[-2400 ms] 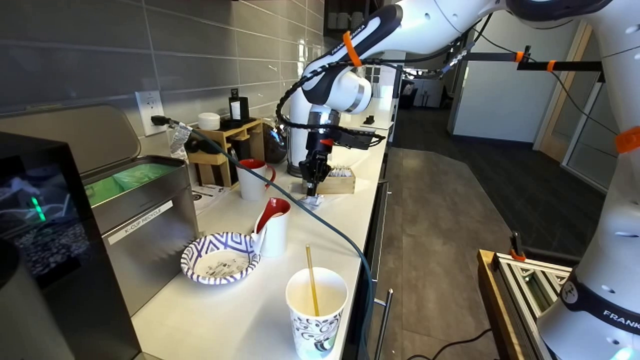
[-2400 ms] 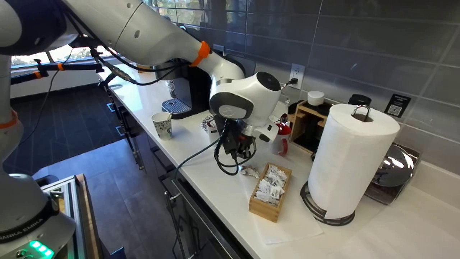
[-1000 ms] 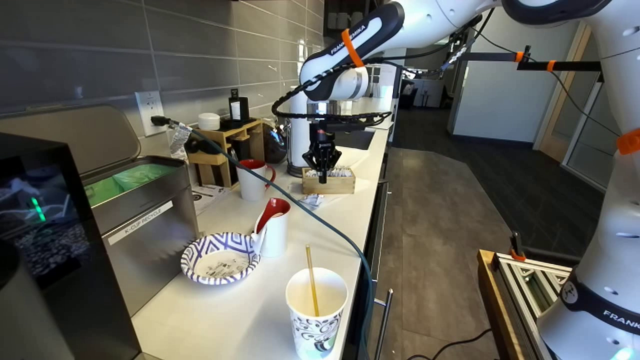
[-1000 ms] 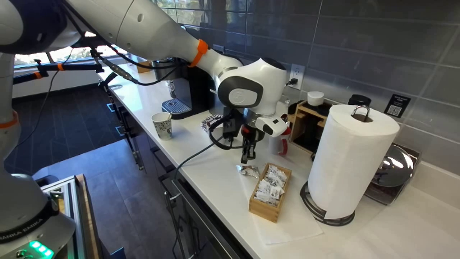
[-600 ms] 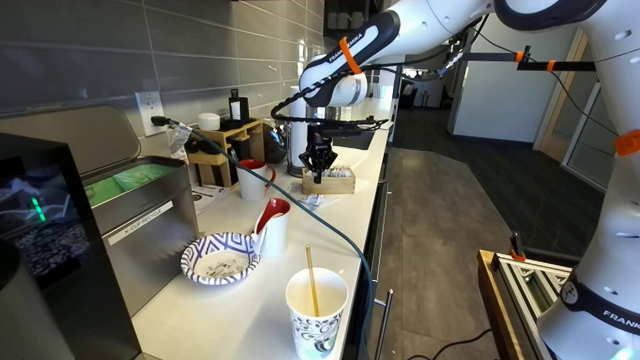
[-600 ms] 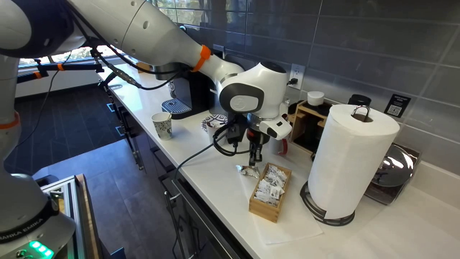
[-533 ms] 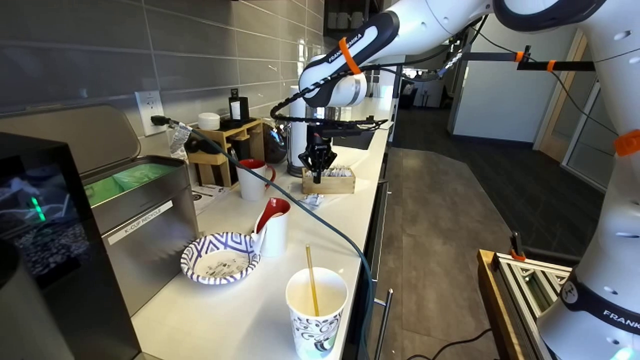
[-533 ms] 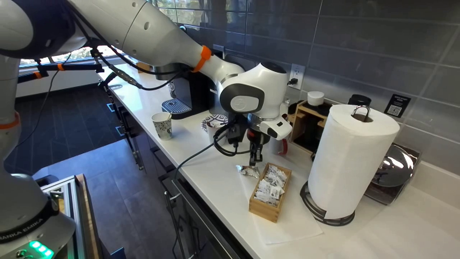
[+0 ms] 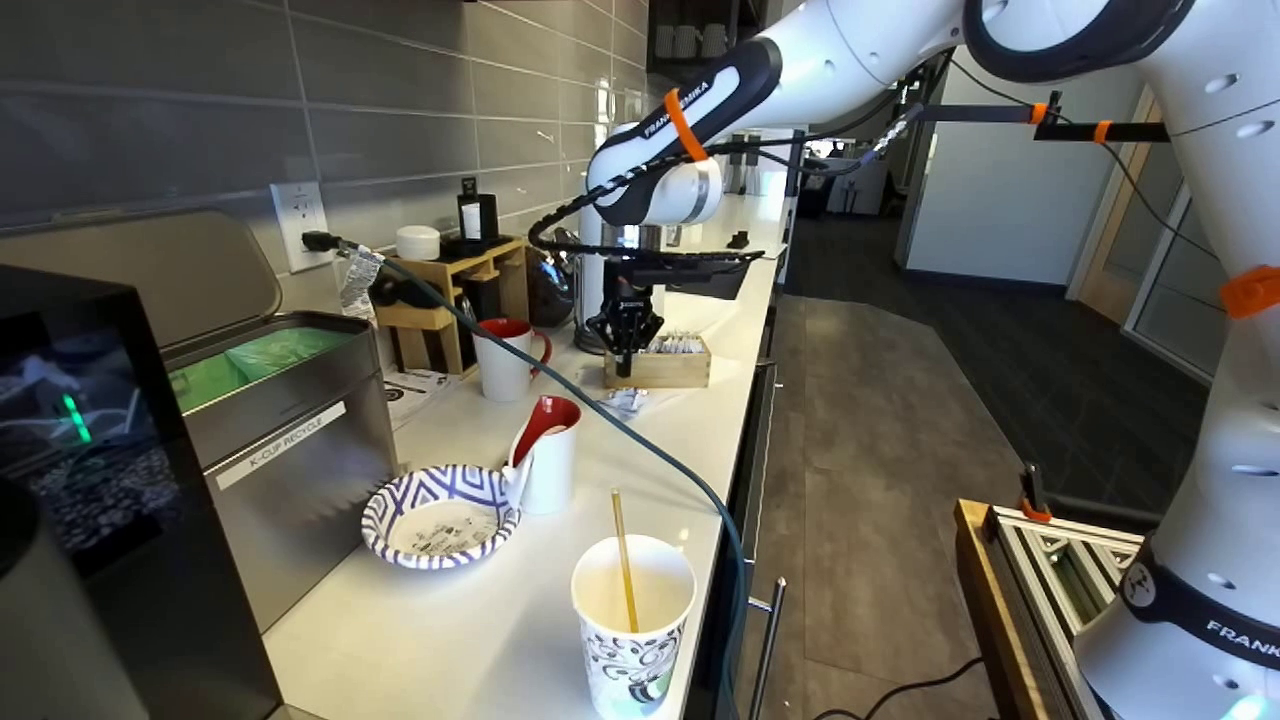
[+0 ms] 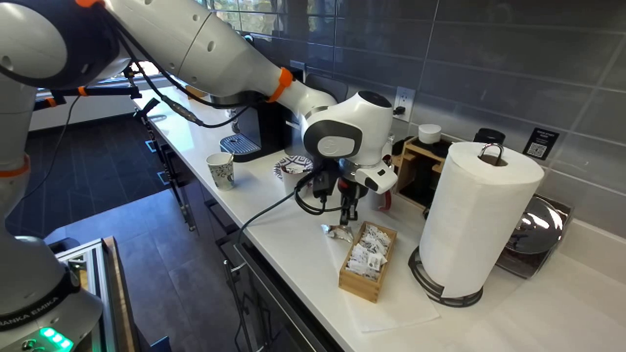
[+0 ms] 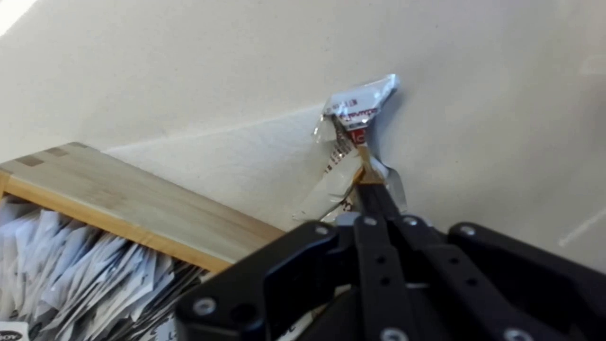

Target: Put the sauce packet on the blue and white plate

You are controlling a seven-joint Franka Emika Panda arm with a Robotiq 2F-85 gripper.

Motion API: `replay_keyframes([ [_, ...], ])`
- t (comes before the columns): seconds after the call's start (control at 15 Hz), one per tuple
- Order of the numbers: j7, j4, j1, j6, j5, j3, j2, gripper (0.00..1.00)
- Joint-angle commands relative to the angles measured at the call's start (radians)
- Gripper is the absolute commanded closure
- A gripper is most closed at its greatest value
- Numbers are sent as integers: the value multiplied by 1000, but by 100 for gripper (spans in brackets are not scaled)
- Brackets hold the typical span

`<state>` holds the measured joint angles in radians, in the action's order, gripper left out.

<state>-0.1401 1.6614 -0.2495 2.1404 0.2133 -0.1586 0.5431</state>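
Note:
The sauce packet is a crumpled, silver-white packet with red lettering [image 11: 352, 111]. It lies on the counter beside the wooden box and shows in both exterior views [image 9: 627, 402] [image 10: 338, 232]. My gripper [image 9: 624, 372] points down just above the packet, apart from it, with its fingers together and nothing held. In the wrist view, the closed fingertips [image 11: 374, 189] cover part of the packet, and a yellow-brown patch shows at their tips. The blue and white plate [image 9: 430, 487] stands nearer the camera, by the steel bin. It also shows, partly hidden behind a mug, in an exterior view [image 10: 293, 161].
The wooden box [image 10: 359, 286] of white packets stands next to the sauce packet. A red-lined white mug [image 9: 550, 470] touches the plate's side. Another mug [image 9: 500, 370] stands near the wall. A blue cable [image 9: 660, 455] crosses over the counter. A paper cup [image 9: 630, 655] holds a straw.
My gripper rose from the packet between 2.4 and 1.0 seconds ago. Since half a second ago it has shifted slightly left and down. The packet stays in place.

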Motion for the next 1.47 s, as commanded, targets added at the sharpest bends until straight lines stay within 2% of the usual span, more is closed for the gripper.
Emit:
replay_keyframes([
  [0.0, -9, -52, -10, -22, 23, 13, 50, 100],
  [0.4, -29, -40, -10, -30, 32, 9, 56, 100],
  [0.8, -19, -56, -9, -103, 25, 12, 62, 100],
  [1.07, -47, -101, -5, -130, 20, 5, 103, 100],
  [1.4, -95, -199, -7, -227, 19, 4, 172, 100],
])
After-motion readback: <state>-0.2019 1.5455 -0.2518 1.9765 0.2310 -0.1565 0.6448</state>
